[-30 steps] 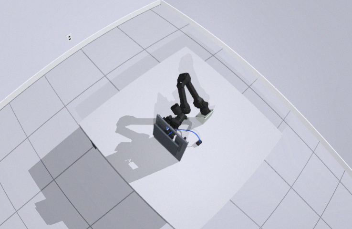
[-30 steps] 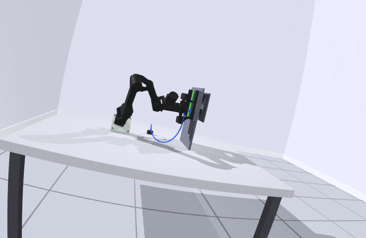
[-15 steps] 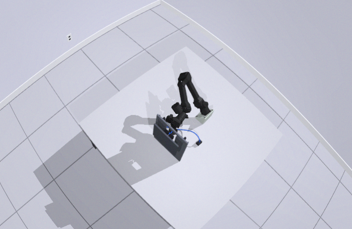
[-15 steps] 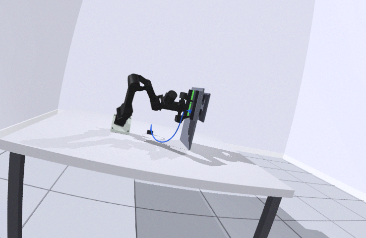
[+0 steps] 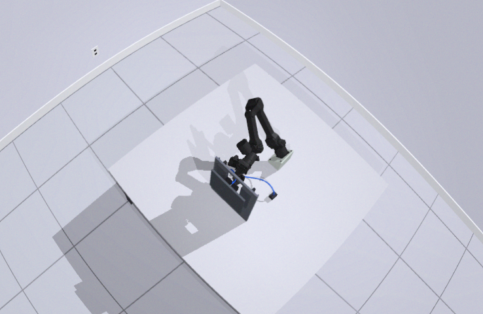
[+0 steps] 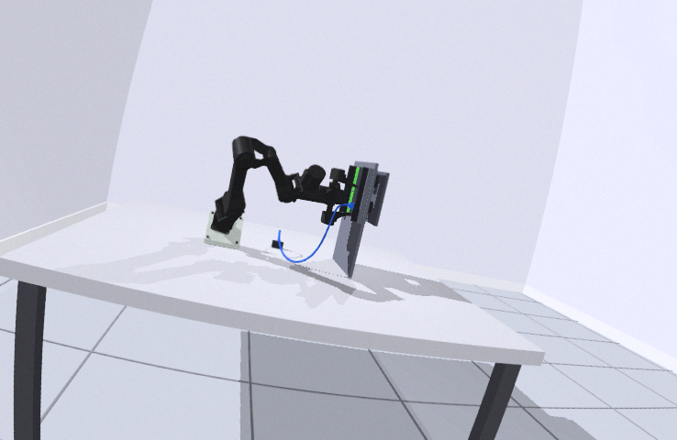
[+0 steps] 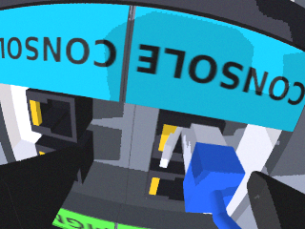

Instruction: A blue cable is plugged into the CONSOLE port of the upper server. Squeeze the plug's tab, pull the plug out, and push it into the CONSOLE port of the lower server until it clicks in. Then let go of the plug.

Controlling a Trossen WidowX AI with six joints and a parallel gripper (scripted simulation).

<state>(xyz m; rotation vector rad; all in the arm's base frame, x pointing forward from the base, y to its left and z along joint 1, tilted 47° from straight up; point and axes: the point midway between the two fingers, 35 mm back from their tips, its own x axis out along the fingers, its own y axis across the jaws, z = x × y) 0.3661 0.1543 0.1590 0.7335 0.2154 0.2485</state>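
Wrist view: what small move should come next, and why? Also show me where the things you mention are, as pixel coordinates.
I'd back the gripper [image 5: 231, 183] [image 6: 348, 201] [image 7: 170, 171] straight off, fingers wide. They stand open on both sides of the blue plug [image 5: 233, 181] [image 6: 351, 205] [image 7: 212, 174], which sits by a port under a CONSOLE label [image 7: 214, 67]. I can't tell if it clicked in; backing off may show that.

We see the jaws standing apart, with side room around the blue plug [image 7: 212, 174]. Ahead, the upright panel [image 5: 231, 192] [image 6: 349, 244] blocks passage. The blue cable [image 5: 266, 181] [image 6: 318, 244] sags across the space below the arm. Between the panel and the worktop's [image 5: 316, 207] [image 6: 266, 316] right-hand corner in the top view, we could pass freely.
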